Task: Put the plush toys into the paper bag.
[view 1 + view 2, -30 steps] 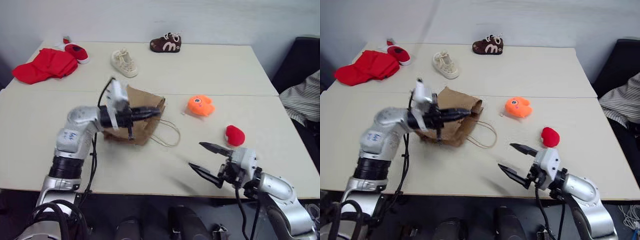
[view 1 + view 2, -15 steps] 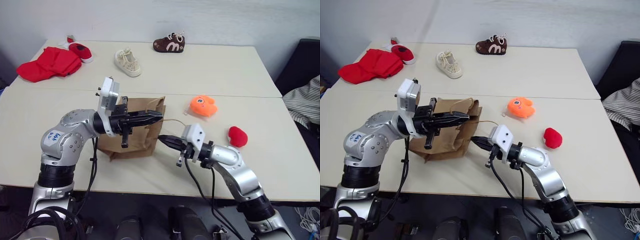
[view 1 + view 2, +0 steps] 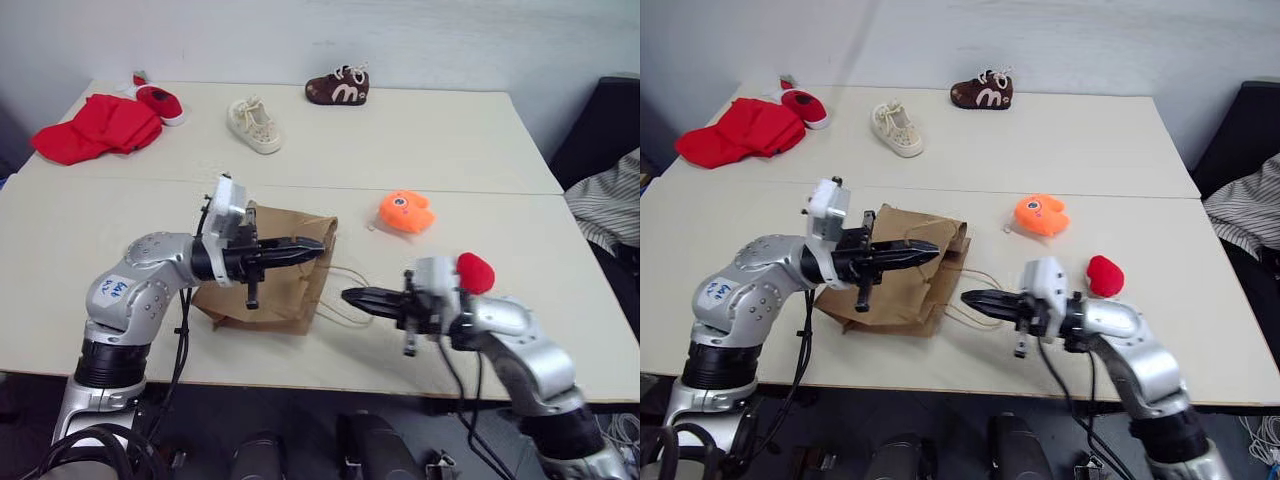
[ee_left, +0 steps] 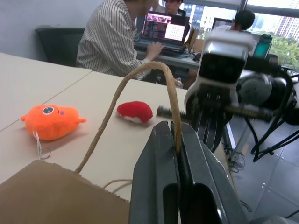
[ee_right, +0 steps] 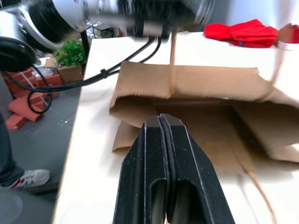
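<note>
Left wrist view: left hand (image 4: 177, 140) clamped on paper bag's cord handle (image 4: 140, 77). Right hand (image 3: 352, 296) closed, empty, pointed at paper bag (image 3: 290, 265) lying slumped mid-tabletop (image 3: 450, 150). Orange fish plush (image 3: 404, 212) beside bag; red plush (image 3: 474, 272) farther right, near right arm.

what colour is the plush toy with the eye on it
Bright orange; the fish-like plush toy shows best in the left wrist view.
</note>
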Robot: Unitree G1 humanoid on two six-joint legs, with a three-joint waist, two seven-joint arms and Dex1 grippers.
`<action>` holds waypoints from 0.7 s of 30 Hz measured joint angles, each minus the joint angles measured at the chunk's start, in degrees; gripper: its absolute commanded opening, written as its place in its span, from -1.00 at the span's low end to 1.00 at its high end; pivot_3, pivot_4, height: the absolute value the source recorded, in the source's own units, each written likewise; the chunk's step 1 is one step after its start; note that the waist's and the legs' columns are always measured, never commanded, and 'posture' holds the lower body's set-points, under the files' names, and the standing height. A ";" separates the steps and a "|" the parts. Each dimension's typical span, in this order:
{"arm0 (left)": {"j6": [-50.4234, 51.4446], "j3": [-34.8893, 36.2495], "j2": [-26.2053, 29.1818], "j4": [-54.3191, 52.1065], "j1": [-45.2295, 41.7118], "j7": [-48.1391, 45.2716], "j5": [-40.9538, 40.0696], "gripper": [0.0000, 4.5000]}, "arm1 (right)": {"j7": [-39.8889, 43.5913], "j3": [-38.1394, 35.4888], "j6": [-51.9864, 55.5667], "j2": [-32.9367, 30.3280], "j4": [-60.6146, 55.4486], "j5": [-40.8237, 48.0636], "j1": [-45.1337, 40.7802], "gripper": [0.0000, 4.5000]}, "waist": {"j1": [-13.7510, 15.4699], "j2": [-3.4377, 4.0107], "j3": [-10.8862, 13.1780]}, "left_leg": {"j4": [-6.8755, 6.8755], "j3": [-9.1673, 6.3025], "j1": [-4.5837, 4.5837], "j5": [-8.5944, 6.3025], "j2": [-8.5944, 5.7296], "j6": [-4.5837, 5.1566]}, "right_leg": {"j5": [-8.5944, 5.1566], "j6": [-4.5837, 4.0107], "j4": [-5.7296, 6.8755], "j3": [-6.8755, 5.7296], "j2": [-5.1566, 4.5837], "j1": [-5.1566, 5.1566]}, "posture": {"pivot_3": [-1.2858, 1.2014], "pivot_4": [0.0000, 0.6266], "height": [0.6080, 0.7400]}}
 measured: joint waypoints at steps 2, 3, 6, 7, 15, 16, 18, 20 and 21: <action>-0.22 -0.38 -0.16 0.03 0.31 -0.40 0.17 -1.00 | -0.18 -1.66 0.98 -1.54 0.00 0.76 0.96 -0.99 | 0.00 0.00 0.00 | 0.00 0.00 0.00 0.00 -0.01 0.00 | 0.00 0.00 0.01 0.01 0.00 0.00 | 0.03 -0.52 1.00; -0.21 -0.37 -0.32 0.02 0.31 -0.46 0.12 -1.00 | -0.43 -2.07 1.36 -2.24 0.02 0.60 0.89 -0.99 | -0.03 0.00 0.00 | 0.00 0.00 0.00 0.00 0.00 0.00 | 0.00 0.00 0.01 0.01 0.00 0.00 | 0.03 -0.52 1.00; 0.34 -0.28 -1.55 -0.02 -0.05 -0.45 -0.96 -1.00 | -3.33 -0.86 0.49 -0.78 1.85 -3.91 -2.17 -0.99 | -0.32 0.00 0.00 | -0.02 0.02 0.04 0.01 0.00 -0.01 | 0.00 0.00 0.05 0.05 0.03 -0.02 | 0.03 -0.52 1.00; 0.66 -0.20 -1.99 -0.02 -0.31 -0.38 -1.46 -1.00 | -4.38 0.39 0.19 0.44 2.72 -5.45 -3.58 -0.99 | -0.31 0.00 0.00 | -0.03 0.02 0.04 0.01 0.01 -0.03 | 0.00 0.00 0.06 0.04 0.05 -0.03 | 0.03 -0.52 1.00; 3.89 1.51 -2.67 0.09 -2.57 0.14 -4.71 -1.00 | -8.45 14.52 -4.84 10.87 16.44 -20.03 -14.44 -0.99 | -0.23 0.01 0.00 | 0.04 0.03 -0.03 0.02 0.00 -0.03 | 0.00 0.00 0.03 0.03 0.00 -0.06 | 0.03 -0.52 1.00; 4.29 1.55 -2.68 0.10 -2.63 0.04 -5.07 -1.00 | -8.70 15.87 -5.64 13.37 20.20 -21.48 -16.99 -0.99 | -0.27 0.01 0.00 | 0.06 0.03 -0.02 0.02 0.00 -0.03 | 0.00 0.00 0.06 0.03 0.01 -0.05 | 0.03 -0.52 1.00; 4.96 1.21 -3.44 0.07 -2.83 0.02 -5.44 -1.00 | -8.91 17.58 -6.79 17.61 25.74 -23.27 -21.32 -0.99 | -0.45 0.04 0.02 | 0.05 0.03 -0.02 0.02 0.01 -0.03 | -0.02 -0.03 0.13 0.02 0.01 -0.10 | 0.03 -0.52 1.00; 5.30 1.22 -3.84 0.10 -2.86 0.06 -5.72 -1.00 | -8.02 19.18 -8.64 18.88 28.40 -24.56 -23.18 -0.99 | -0.25 0.05 0.02 | 0.01 -0.04 -0.09 0.02 0.04 -0.04 | -0.03 -0.06 0.05 -0.05 0.01 -0.12 | 0.03 -0.52 1.00; 5.44 1.46 -3.83 0.12 -2.86 0.10 -5.88 -1.00 | -7.68 19.30 -9.34 19.13 29.86 -25.22 -23.39 -0.99 | -0.11 0.04 0.02 | 0.01 -0.08 -0.14 0.02 0.04 -0.03 | -0.03 -0.06 -0.01 -0.08 -0.01 -0.12 | 0.03 -0.52 1.00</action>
